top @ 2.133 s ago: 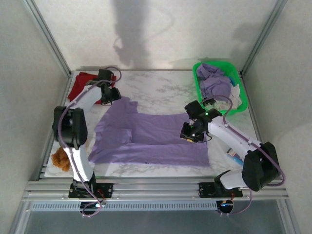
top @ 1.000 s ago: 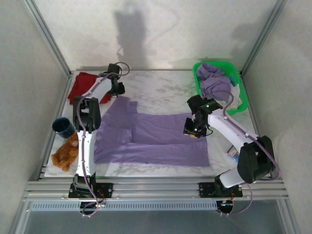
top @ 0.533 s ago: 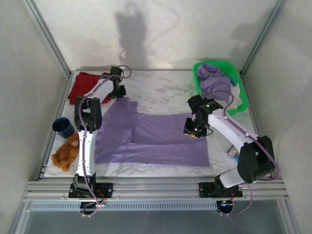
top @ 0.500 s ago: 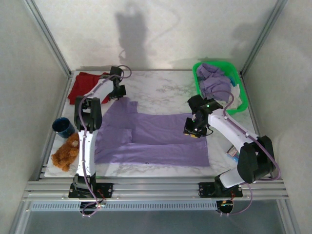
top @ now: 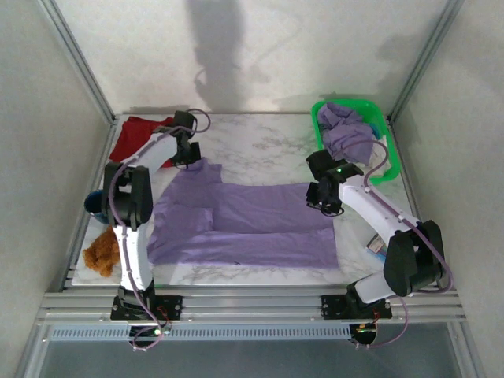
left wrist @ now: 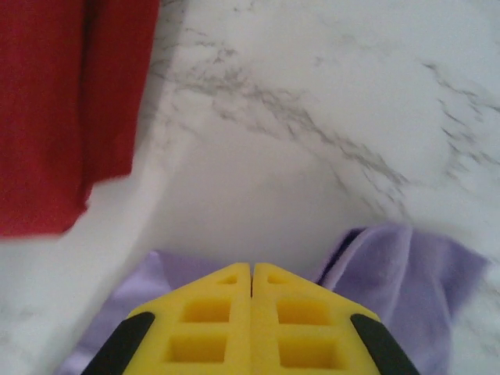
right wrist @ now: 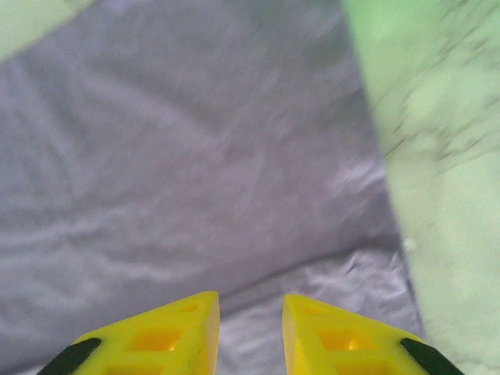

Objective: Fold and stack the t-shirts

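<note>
A lavender t-shirt point(top: 244, 224) lies spread flat on the marble table. My left gripper point(top: 189, 155) is at its far left corner, fingers pressed together point(left wrist: 251, 267) on the cloth edge, and the lavender t-shirt point(left wrist: 406, 273) bunches up beside them. My right gripper point(top: 324, 197) hovers low over the shirt's right edge, open by a narrow gap point(right wrist: 251, 308), with a fold of the lavender t-shirt point(right wrist: 234, 156) running under it. A dark red t-shirt point(top: 132, 138) point(left wrist: 62, 109) lies at the far left corner. More lavender t-shirts point(top: 346, 135) are heaped in the basket.
The green plastic basket point(top: 379, 118) stands at the far right. A brown fuzzy toy point(top: 98, 257) lies by the left edge, with a dark blue cup point(top: 94, 201) partly behind my left arm. A small blue object point(top: 376, 248) sits near my right arm.
My left gripper has shut at the shirt's far left corner, and that arm's elbow has swung left. My right gripper has moved slightly away, towards the shirt's right edge.
</note>
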Action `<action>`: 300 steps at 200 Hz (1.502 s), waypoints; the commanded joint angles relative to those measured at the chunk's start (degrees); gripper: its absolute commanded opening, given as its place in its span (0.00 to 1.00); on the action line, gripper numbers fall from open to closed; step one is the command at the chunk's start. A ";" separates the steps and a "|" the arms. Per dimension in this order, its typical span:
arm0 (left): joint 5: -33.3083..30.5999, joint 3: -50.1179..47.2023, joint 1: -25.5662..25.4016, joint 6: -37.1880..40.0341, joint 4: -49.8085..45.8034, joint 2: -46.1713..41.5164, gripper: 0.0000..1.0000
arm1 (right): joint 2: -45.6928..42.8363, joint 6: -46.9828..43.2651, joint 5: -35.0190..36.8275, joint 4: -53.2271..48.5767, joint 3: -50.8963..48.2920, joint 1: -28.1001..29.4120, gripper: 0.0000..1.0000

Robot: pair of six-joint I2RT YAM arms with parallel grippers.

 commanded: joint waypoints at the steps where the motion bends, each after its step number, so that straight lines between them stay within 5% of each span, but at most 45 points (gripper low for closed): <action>1: -0.44 -4.56 -0.53 -2.12 2.59 -6.40 0.00 | 2.18 3.15 12.53 2.51 1.90 -0.38 0.27; 156: 3.47 -31.86 -1.99 -9.28 0.70 -35.60 0.00 | 19.14 1.84 12.44 4.73 13.27 -0.63 0.24; 203: 3.69 -34.77 -2.06 -9.70 -0.10 -36.75 0.00 | 24.06 -3.04 3.24 1.14 19.10 -1.30 0.25; 242: 4.05 -32.74 -1.73 -9.04 2.65 -32.06 0.00 | 21.50 -3.64 -9.58 1.92 14.71 -0.20 0.10; 300: 3.08 -21.81 0.10 -4.75 1.71 -22.92 0.00 | 18.14 3.79 -23.38 5.19 7.70 11.47 0.00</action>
